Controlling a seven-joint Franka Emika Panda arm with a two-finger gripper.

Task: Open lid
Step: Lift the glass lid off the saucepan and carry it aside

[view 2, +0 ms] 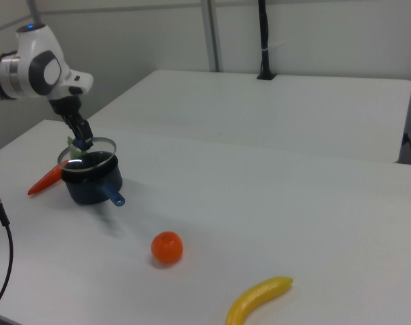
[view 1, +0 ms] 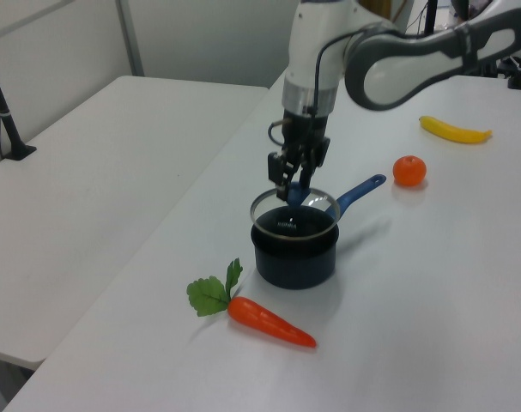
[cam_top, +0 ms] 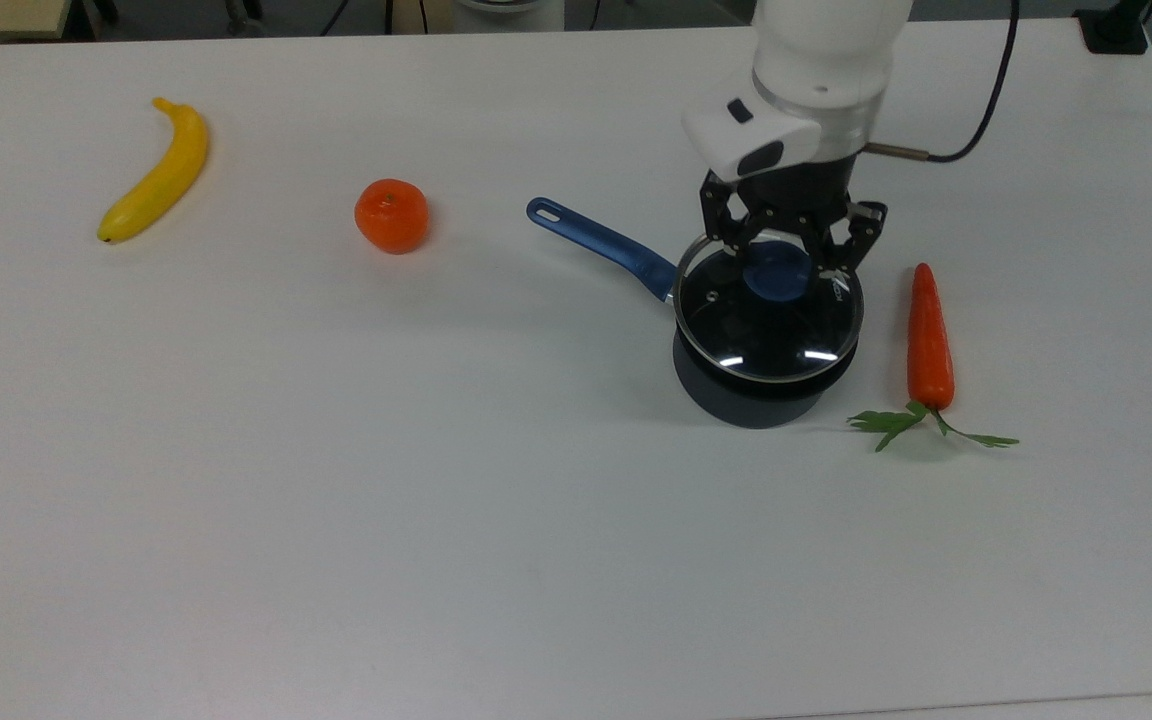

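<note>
The lid point(cam_top: 768, 322) is a clear glass disc with a metal rim and a blue knob point(cam_top: 776, 271). My gripper point(cam_top: 779, 262) is shut on that knob. The lid hangs a little above the dark saucepan point(cam_top: 751, 395), whose blue handle point(cam_top: 601, 243) points toward the top view's left. In the left view the lid point(view 1: 293, 207) floats just over the saucepan point(view 1: 295, 251), under the gripper point(view 1: 293, 187). In the right view the lid point(view 2: 88, 149) sits above the saucepan point(view 2: 91, 181), with the gripper point(view 2: 80, 142) on it.
An orange carrot point(cam_top: 930, 340) with green leaves lies just to the top view's right of the saucepan. An orange fruit point(cam_top: 392, 215) and a yellow banana point(cam_top: 160, 174) lie farther to the top view's left on the white table point(cam_top: 336, 500).
</note>
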